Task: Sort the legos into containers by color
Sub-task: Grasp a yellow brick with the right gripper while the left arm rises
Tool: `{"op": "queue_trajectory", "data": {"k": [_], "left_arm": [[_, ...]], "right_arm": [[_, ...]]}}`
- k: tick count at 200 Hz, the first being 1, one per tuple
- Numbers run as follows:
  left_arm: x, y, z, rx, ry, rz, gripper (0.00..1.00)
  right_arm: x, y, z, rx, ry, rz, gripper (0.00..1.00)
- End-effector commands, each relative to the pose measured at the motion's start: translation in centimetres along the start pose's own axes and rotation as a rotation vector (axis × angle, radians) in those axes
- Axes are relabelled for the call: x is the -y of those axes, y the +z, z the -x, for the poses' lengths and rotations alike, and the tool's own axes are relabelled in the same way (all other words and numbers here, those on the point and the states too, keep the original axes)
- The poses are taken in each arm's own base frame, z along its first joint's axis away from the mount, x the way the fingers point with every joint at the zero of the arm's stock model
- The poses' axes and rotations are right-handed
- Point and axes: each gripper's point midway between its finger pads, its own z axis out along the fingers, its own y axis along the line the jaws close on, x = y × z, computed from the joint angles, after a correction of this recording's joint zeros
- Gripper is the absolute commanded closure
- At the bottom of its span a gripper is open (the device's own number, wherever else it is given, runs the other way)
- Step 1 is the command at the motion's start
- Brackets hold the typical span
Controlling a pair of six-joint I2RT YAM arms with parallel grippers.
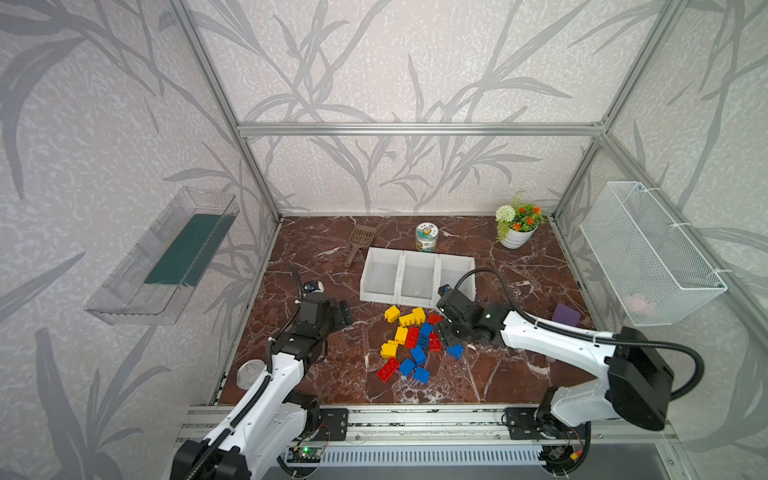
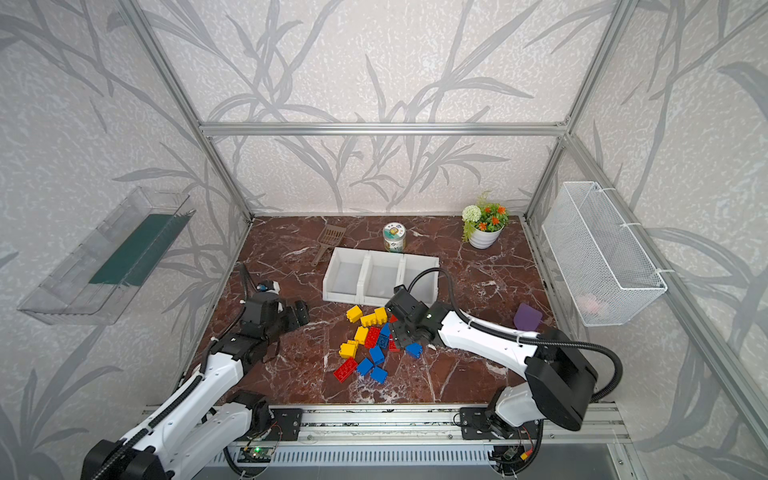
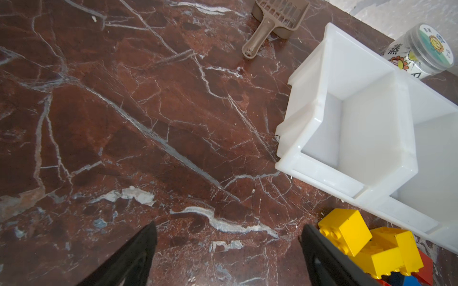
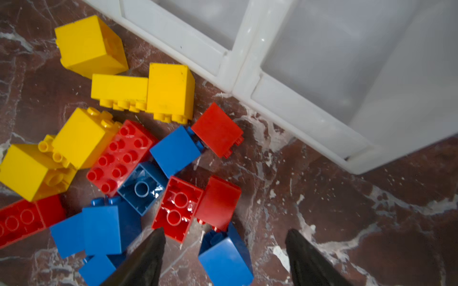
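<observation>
The legos [image 1: 411, 340] lie in a loose heap of red, blue and yellow bricks on the marble in front of the containers [image 1: 401, 266], three joined white bins that show nothing inside. My right gripper [image 1: 451, 338] hangs over the heap's right edge. In the right wrist view it [image 4: 225, 230] stands open astride a blue brick [image 4: 224, 257], with neither finger touching it. My left gripper [image 1: 343, 316] is open left of the heap with only marble between its fingers [image 3: 146, 247]; a yellow brick [image 3: 344, 232] lies just outside one of them.
Behind the bins lie a brown scoop [image 1: 358, 243], a lidded jar [image 1: 427, 237] and a flower pot [image 1: 517, 226]. A purple block [image 1: 566, 316] sits at the right behind my right arm. On the side walls hang a wire basket [image 1: 648, 253] and a clear tray [image 1: 166, 257].
</observation>
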Motion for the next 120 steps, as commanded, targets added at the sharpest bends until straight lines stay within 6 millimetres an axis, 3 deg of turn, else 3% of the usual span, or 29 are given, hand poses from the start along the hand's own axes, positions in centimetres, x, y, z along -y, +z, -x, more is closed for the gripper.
{"op": "queue_trajectory", "data": {"k": [1, 36, 44, 76, 120], "left_arm": [[0.1, -0.2, -0.6, -0.005, -0.026, -0.007, 0.07], [0.3, -0.6, -0.8, 0.007, -0.035, -0.026, 0.07], [0.4, -0.7, -0.9, 0.005, -0.034, -0.031, 0.07], [0.8, -0.6, -1.5, -0.013, -0.026, -0.045, 0.07], [1.2, -0.3, -1.9, -0.03, -0.017, -0.062, 0.07]], "right_arm": [[-2.1, 0.4, 3.3, 0.06, 0.023, 0.032, 0.27], [-4.4, 1.9, 6.3, 0.081, 0.035, 0.053, 0.34], [-4.7, 3.2, 6.1, 0.054, 0.033, 0.045, 0.35], [-5.5, 4.9, 6.4, 0.034, 0.052, 0.04, 0.42], [-4.8, 5.8, 6.3, 0.029, 0.082, -0.011, 0.52]]}}
